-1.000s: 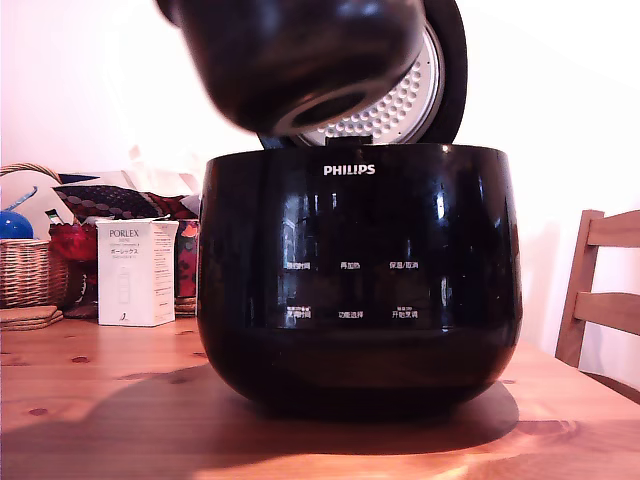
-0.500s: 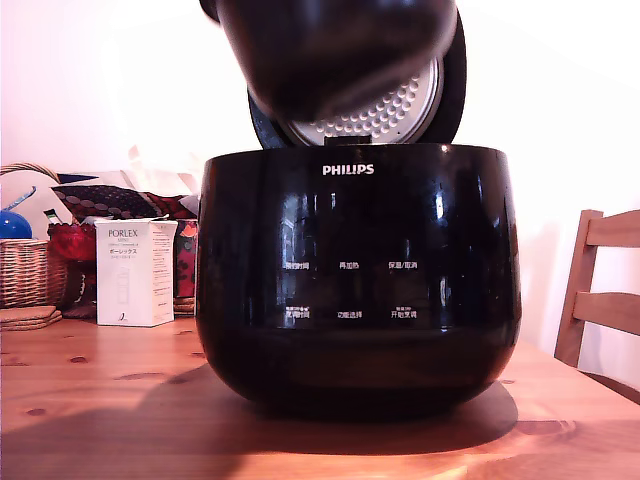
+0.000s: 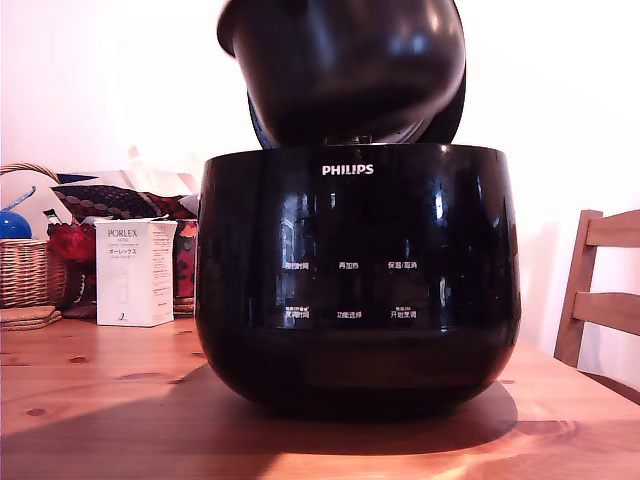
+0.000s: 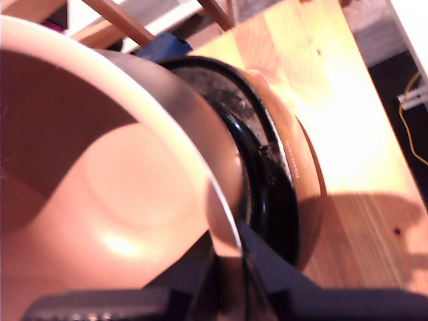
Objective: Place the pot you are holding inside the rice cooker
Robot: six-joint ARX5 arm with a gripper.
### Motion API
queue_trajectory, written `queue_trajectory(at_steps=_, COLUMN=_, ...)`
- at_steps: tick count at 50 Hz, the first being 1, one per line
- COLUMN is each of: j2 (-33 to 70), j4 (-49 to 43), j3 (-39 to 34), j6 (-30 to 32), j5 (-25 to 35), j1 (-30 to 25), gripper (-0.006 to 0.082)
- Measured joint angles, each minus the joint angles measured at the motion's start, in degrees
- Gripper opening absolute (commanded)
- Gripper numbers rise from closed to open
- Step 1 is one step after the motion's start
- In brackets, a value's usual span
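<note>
with the hand [image 4: 231,267] pinching the pot [image 3: 345,65] rim, level the tilted pot, centre over the rice cooker [image 3: 358,275], then lower.

The pot [image 3: 345,65] hangs tilted just above the rice cooker [image 3: 358,280] (lid raised behind).

1. The pot [image 3: 345,65] is dark, round-bottomed with a thin rim, tilted, hanging right above the rice cooker's open top, base nearly at the rim.
2. The rice cooker [image 3: 358,275] is big, glossy black, PHILIPS logo up front, sitting upright under the pot, lid open behind it.
</note>
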Motion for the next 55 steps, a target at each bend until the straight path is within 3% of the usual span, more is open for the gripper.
queue_trajectory(at_steps=16, j2=3.3, j4=-1.3, j3=0.0, j6=3.3, j5=-1.6, j1=2.5, gripper=-0.0024)
queue_trajectory(at_steps=55, j2=6.4, j4=-2.4, j3=0.7, j6=6.3, j5=-1.7, j1=0.7, gripper=-0.0024)
